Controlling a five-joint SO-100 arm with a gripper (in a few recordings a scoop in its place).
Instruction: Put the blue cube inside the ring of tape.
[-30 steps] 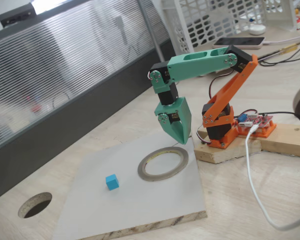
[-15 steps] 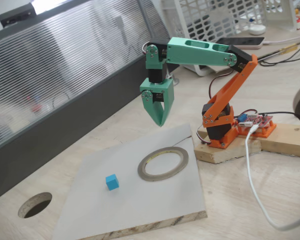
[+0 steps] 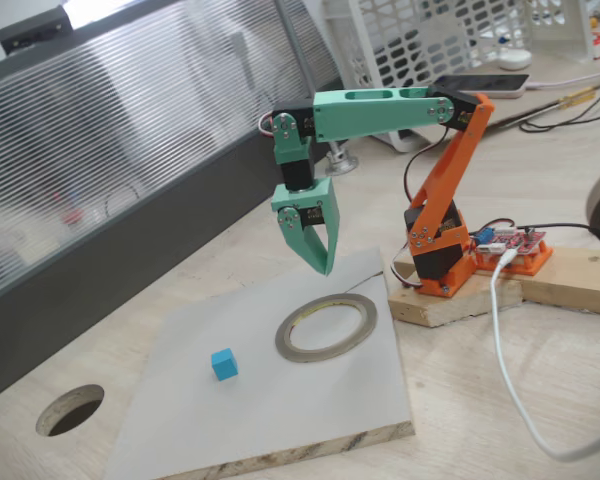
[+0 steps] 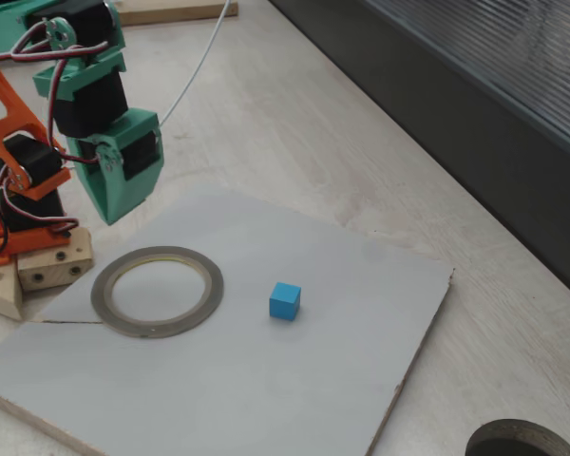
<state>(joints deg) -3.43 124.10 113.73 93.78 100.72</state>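
Observation:
The blue cube lies on the grey board, a short way from the ring of tape, which lies flat on the same board. My green gripper hangs in the air above the board's far edge, behind the ring. It points down, its jaws closed to a point with nothing between them. It is well apart from the cube, and the ring is between them.
The orange arm base stands on a wooden block beside the board. A white cable runs across the table at the right. A round hole is cut in the table past the board. A dark panel walls the back.
The arm has swung the gripper left and away from the base, from above the ring's far right edge to behind its left side. Cube and ring have not moved.

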